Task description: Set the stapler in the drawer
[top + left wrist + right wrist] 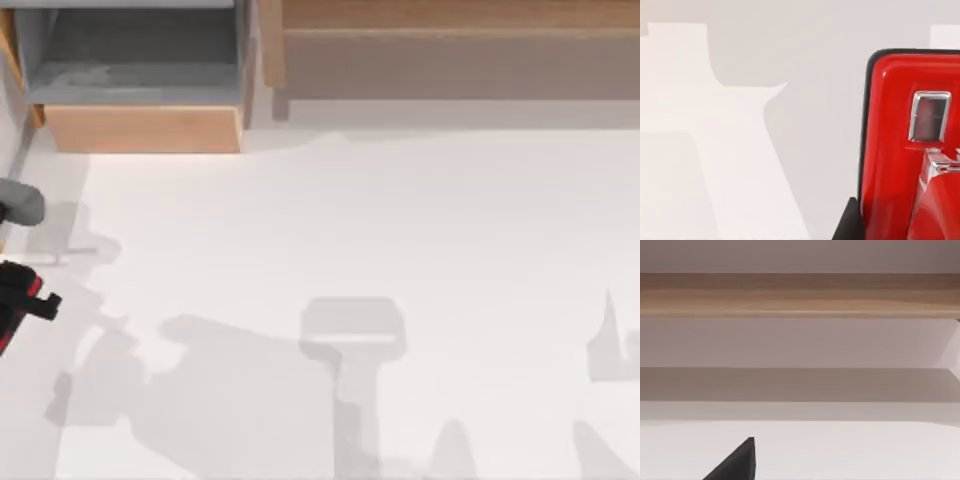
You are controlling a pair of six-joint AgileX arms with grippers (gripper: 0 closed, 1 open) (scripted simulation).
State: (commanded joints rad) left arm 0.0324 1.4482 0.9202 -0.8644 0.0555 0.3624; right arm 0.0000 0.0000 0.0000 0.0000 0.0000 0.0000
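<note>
The red stapler (890,150), with a small silver mark near one end, hangs close under my left wrist camera above the white table. My left gripper (895,232) is shut on it, and one black finger (850,226) lies against its dark edge. In the top view the stapler (32,290) shows as a black and red shape at the far left edge, in front of the drawer. The drawer (140,128) stands open at the back left, with a tan front panel and a grey floor. My right gripper (742,462) is parked facing the long shelf.
A long wide wooden shelf (450,50) runs along the back right, to the right of the drawer. A grey part of my left arm (20,202) sits at the left edge. Arm shadows fall across the white table (400,220).
</note>
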